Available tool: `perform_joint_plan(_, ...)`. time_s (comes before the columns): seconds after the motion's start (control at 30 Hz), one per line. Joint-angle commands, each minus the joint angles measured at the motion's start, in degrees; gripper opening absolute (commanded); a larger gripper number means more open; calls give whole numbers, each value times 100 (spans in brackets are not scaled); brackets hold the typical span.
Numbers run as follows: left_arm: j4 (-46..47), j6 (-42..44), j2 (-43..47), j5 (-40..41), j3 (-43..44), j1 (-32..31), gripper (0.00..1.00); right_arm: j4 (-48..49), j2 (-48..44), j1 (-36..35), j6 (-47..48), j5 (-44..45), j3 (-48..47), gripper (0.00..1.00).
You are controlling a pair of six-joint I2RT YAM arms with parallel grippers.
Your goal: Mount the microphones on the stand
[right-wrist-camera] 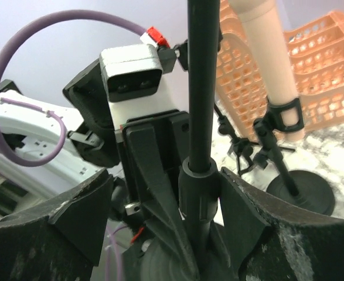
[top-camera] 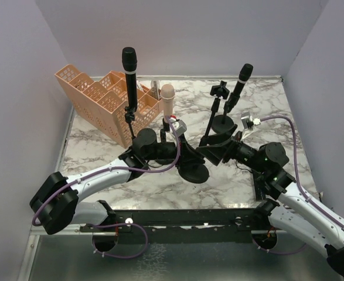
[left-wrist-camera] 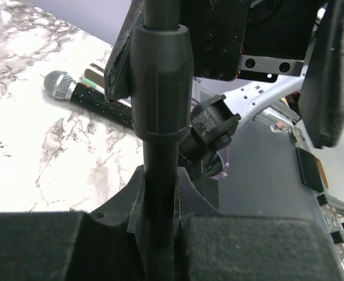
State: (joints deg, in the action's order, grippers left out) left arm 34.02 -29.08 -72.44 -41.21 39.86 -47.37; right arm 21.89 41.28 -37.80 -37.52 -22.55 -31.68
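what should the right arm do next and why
Probably close the right gripper on the stand pole before going for the silver-headed microphone lying on the table. Its jaws stand open around the pole, the left gripper is clamped on that pole, and the clip on top is empty, so the right gripper can take hold before a microphone goes on.

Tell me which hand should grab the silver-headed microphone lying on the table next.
Right, probably: the right hand stands open around the stand pole, holding nothing, while the left hand is shut on it.
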Motion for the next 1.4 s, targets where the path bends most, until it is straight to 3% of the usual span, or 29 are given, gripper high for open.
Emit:
perform_joint_plan(0.0, 158, 65, 235, 1143, 73, 5, 0, 371, -208, -27, -159, -504, 125, 73)
perform_joint_plan(0.13, -34, 91, 224, 1802, 52, 11, 0, -167, -473, -26, -153, -233, 60, 73)
perform_joint_plan(0.4, -137, 173, 265, 1839, 81, 20, 0, -498, -1124, -26, -280, 608, 264, 71)
perform_joint_plan(0.67, -134, 253, 264, 129, 269, 26, 0, -1407, -673, -26, -272, 2137, 88, 67)
perform_joint_plan(0.9, -124, 182, 469, -773, 390, 24, 0, -118, -533, -26, -112, 583, 440, 59)
perform_joint_plan(1.37, -169, 138, 374, -1256, 518, 12, 0, 223, 11, -26, 226, -171, 171, 28)
